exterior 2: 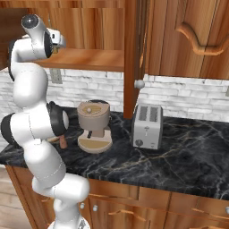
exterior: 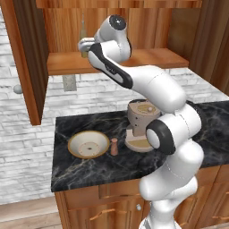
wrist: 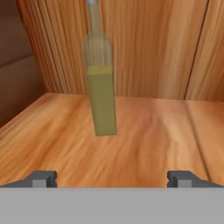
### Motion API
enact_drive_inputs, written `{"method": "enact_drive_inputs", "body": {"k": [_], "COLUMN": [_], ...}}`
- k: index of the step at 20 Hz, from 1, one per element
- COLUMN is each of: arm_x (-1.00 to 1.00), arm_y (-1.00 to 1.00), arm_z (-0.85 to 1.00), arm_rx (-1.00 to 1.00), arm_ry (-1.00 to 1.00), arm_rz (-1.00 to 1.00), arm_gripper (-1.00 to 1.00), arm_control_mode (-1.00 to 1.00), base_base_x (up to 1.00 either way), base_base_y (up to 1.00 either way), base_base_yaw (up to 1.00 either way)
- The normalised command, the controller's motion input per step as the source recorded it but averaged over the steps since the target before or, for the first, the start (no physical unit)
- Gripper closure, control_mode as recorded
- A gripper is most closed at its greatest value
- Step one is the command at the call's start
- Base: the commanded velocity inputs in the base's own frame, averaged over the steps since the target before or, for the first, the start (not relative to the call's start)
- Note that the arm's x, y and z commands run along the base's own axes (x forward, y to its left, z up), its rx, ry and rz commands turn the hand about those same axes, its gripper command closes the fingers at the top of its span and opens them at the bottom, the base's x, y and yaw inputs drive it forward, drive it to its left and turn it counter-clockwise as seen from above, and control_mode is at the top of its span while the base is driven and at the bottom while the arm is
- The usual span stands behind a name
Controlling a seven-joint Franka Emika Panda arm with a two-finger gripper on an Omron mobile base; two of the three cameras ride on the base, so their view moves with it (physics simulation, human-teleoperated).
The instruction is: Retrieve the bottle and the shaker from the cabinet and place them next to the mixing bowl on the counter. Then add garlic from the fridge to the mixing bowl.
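With my gripper (wrist: 112,178) spread wide and empty, the tall olive-green glass bottle (wrist: 101,83) stands upright on the wooden cabinet shelf (wrist: 144,140), straight ahead, slightly left of centre.

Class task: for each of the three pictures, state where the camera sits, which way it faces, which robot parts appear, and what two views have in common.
Left base view: behind the arm to its left, facing the counter, mixing bowl, shaker and open cabinet.
Right base view: behind to its right, facing the toaster; arm at left.
Hand view: on the hand, facing the bottle on the cabinet shelf; open tool at bottom.
Shared: both base views show the coffee machine.
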Motion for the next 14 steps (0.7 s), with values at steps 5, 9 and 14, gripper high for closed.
{"method": "enact_drive_inputs", "body": {"k": [5, 9, 14], "arm_x": [0.07, 0.13, 0.31], "arm_y": [0.17, 0.18, 0.02], "arm_z": [0.00, 0.00, -0.06], "arm_rx": [0.00, 0.00, 0.00], "arm_ry": [0.00, 0.00, 0.00], "arm_rz": [0.00, 0.00, 0.00], "arm_gripper": [-1.00, -1.00, -1.00], "arm_control_mode": [-1.00, -1.00, -1.00], "base_base_x": [0.00, 0.00, 0.00], "base_base_y": [0.00, 0.00, 0.00], "base_base_yaw": [0.00, 0.00, 0.00]}}
